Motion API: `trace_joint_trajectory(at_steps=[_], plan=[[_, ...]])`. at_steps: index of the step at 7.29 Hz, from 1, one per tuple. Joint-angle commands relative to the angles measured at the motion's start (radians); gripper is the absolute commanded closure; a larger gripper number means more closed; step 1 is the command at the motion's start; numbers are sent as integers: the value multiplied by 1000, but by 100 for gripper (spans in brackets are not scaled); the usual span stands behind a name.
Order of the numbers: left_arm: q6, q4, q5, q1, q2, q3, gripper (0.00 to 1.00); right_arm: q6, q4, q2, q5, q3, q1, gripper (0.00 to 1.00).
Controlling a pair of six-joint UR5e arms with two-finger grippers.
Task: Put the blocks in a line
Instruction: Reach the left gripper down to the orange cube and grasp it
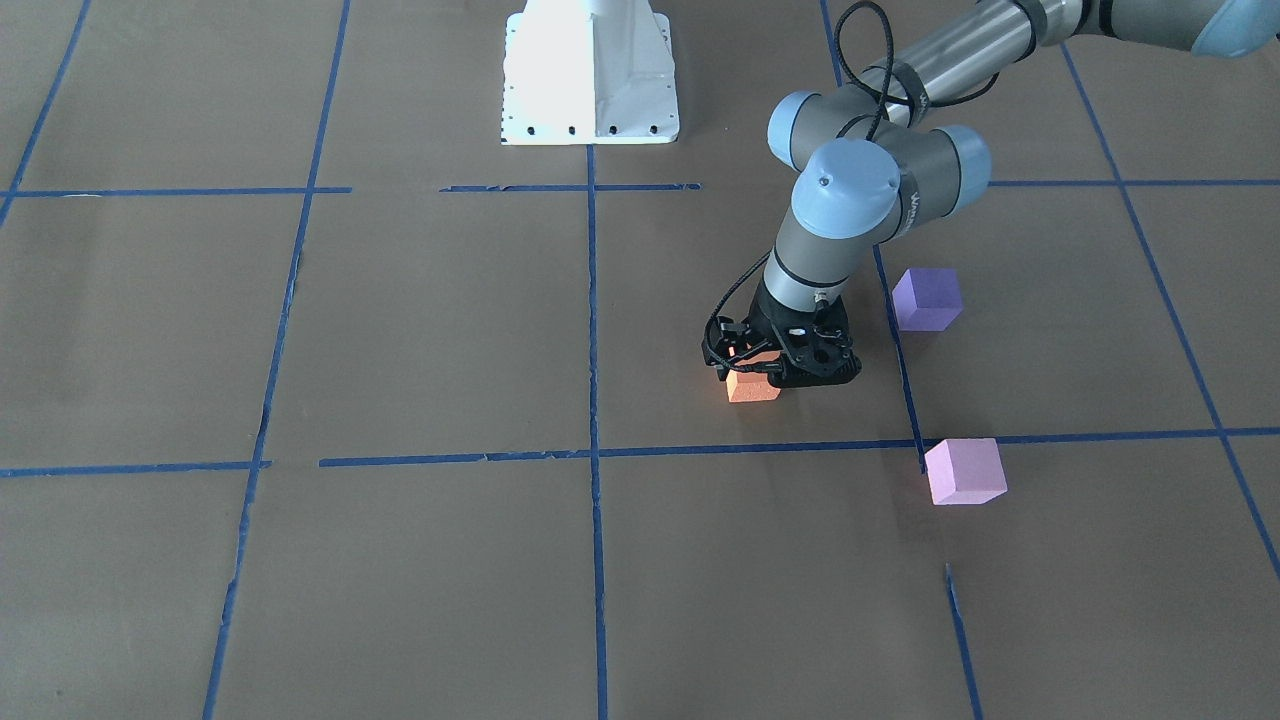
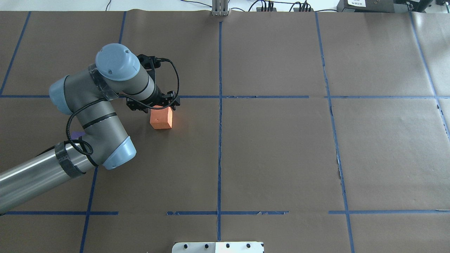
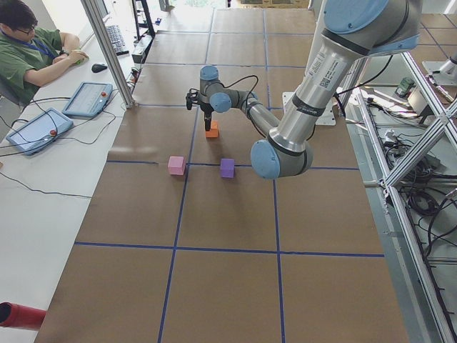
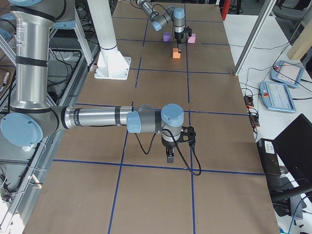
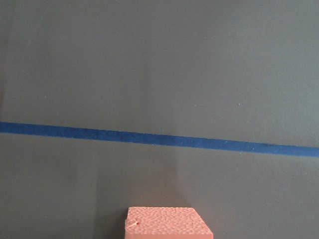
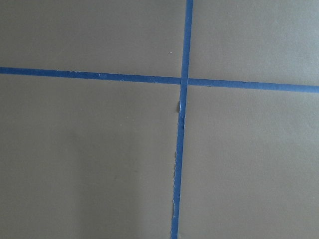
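Observation:
The orange block (image 1: 752, 388) rests on the brown table, also seen in the overhead view (image 2: 161, 118) and at the bottom edge of the left wrist view (image 5: 169, 224). My left gripper (image 1: 750, 368) points straight down over it, its jaws wide open. The violet-purple block (image 1: 927, 298) sits beside the left arm, toward the robot's base. The pale pink block (image 1: 965, 470) sits farther out, by a tape crossing. My right gripper (image 4: 169, 155) hangs over a tape crossing far from the blocks. I cannot tell whether it is open or shut.
Blue tape lines (image 2: 220, 140) divide the table into squares. The white robot base plate (image 1: 590, 90) stands at the table's robot side. An operator (image 3: 28, 50) sits at a side desk with tablets (image 3: 32, 130).

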Motion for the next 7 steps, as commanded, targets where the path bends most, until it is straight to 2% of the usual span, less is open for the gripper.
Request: trace_joint_trajectory(at_steps=[1,2,3,4,6,7], plan=[[-1,-2,9,36,1,43,0,0,0,0,0,0,0,0],[4,-18,7,36,-1,46,2,0,0,0,0,0,0,0],[9,-28,3,36,-1,45,62,0,0,0,0,0,0,0],[10,-26,-3,34,-1,42,83,0,0,0,0,0,0,0],[21,-14,-37,-27,28,-4,83,0,0,0,0,0,0,0],[121,-9,-92,-59,98,-71,83,0,0,0,0,0,0,0]])
